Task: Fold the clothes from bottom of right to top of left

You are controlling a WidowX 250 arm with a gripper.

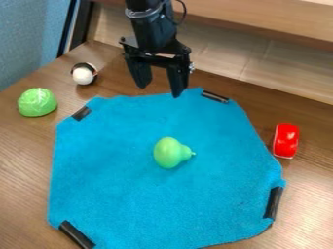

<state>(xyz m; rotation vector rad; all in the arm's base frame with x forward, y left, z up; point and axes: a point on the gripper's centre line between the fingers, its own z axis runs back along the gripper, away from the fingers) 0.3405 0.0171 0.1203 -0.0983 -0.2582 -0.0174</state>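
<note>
Cloth (130,199): one, spread; black corner pieces (274,202): four; pear (170,153): one.

Matt, fuzzy blue cloth (117,185)

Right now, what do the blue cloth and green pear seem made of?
The blue cloth looks like matte fabric, from its fuzzy surface and wavy edge. The green pear is smooth, probably plastic, given its even colour and faint sheen; maybe rubber.
</note>
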